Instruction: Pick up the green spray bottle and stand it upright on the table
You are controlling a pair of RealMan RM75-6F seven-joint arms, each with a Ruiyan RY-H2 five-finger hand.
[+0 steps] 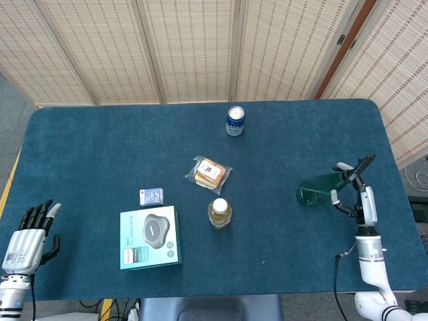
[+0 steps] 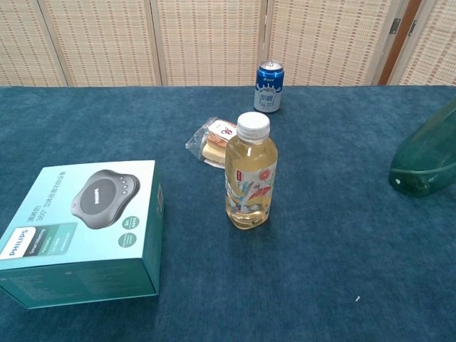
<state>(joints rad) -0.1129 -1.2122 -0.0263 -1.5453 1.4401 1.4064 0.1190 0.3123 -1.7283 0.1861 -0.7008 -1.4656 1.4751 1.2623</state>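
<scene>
1. Green spray bottle [image 1: 315, 189]: translucent dark green, tilted, neck raised well above the blue table [image 1: 100, 147] near the right edge; broad base points toward the table's middle, narrow neck toward the right hand. In the chest view the bottle [image 2: 426, 159] is cut off by the right frame edge, with only the base and part of the body showing.
2. Right hand [image 1: 354, 190]: at the bottle's neck end, fingers spread around it. Whether they actually grip the neck cannot be told from the head view; the chest view does not show the hand.
3. Left hand [image 1: 30, 231]: above the table's front left corner, well apart from the bottle, fingers extended and slightly apart, holding nothing.
4. Drink bottle [image 2: 250, 172]: upright near the table's middle, white cap on, filled with pale yellow liquid, printed label.
5. Blue can [image 2: 268, 86]: upright at the far edge, top closed as far as can be seen.
6. Clear packet [image 1: 208, 172]: wrapped snack, lying flat between the can and the drink bottle.
7. Teal speaker box [image 2: 82, 226]: closed, lying flat left of the drink bottle; a small blue-and-white box [image 1: 151, 196] lies just behind it.
</scene>
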